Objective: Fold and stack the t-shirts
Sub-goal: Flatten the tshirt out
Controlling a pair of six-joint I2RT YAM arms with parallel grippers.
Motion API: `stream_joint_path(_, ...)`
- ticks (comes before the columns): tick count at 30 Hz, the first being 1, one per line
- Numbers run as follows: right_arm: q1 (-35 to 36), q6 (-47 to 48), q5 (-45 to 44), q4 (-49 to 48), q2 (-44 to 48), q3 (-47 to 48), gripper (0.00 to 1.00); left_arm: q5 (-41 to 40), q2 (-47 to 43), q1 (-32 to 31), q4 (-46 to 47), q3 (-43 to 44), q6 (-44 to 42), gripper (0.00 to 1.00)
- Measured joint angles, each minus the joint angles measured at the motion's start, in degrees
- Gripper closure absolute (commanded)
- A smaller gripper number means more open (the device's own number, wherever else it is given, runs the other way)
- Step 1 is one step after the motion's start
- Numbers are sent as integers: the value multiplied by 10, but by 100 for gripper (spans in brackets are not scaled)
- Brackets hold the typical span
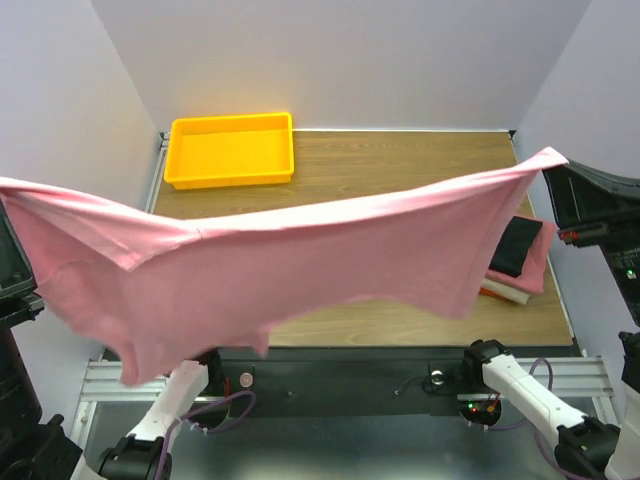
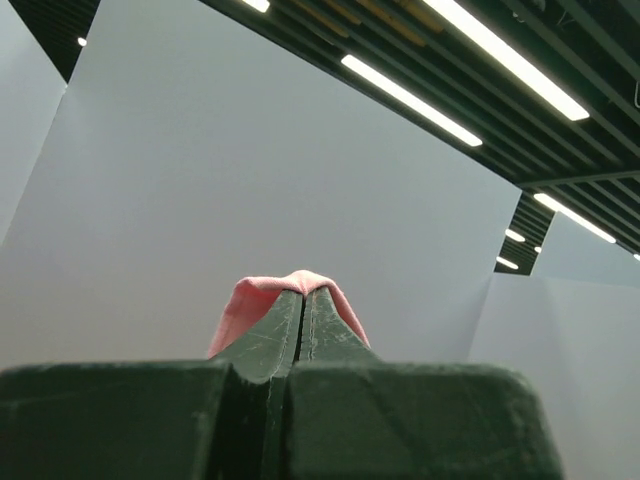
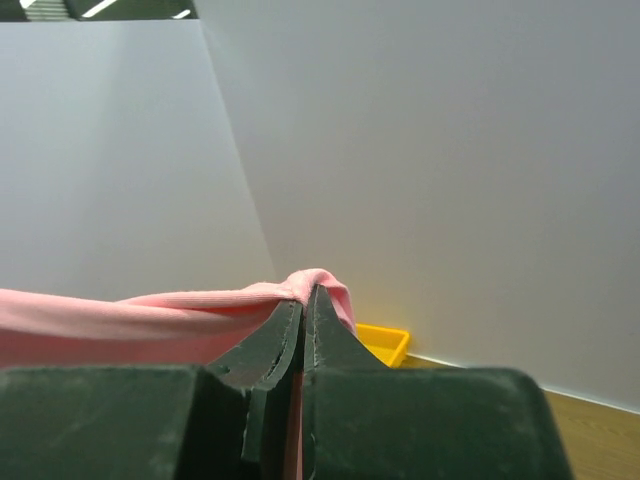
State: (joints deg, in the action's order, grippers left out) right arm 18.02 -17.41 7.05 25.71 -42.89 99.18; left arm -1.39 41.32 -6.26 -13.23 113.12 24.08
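Observation:
A large pink shirt (image 1: 300, 260) hangs stretched in the air across the whole table, held up at both ends. My left gripper (image 2: 302, 296) is shut on its left end, at the far left edge of the top view; pink cloth (image 2: 250, 300) pokes out over the tips. My right gripper (image 3: 305, 292) is shut on its right end (image 1: 548, 158), cloth (image 3: 150, 315) trailing left. A stack of folded shirts (image 1: 520, 255) lies at the table's right edge: black on pink, with beige and orange-red edges below.
A yellow plastic tray (image 1: 231, 150) stands at the back left of the wooden table (image 1: 400, 160); its corner also shows in the right wrist view (image 3: 385, 343). Pale walls close in the table on three sides.

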Motion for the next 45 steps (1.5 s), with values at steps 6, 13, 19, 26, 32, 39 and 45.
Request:
stream_joint_path(6, 0, -3, 24, -3, 37, -35, 99, 21, -14, 0, 12, -82, -9, 100)
stream_joint_path(13, 0, -7, -42, -31, 43, -228, 100, -7, -24, 0, 74, -304, -12, 100)
stream_joint_path(19, 0, -19, -171, -79, -48, -431, 100, -30, 76, 0, 182, -526, -10, 100)
stream_joint_path(26, -1, -19, -263, -176, -273, -507, 100, -11, 372, 0, 283, -554, -24, 100)
stream_joint_path(32, -4, -21, -280, -242, -445, -455, 100, 3, 526, 0, 309, -492, -44, 100)
stream_joint_path(39, -8, -26, -301, -270, -543, -395, 100, -5, 568, 0, 329, -436, -58, 100)
stream_joint_path(45, -12, -25, -305, -277, -540, -387, 99, -13, 574, 0, 313, -430, -50, 100)
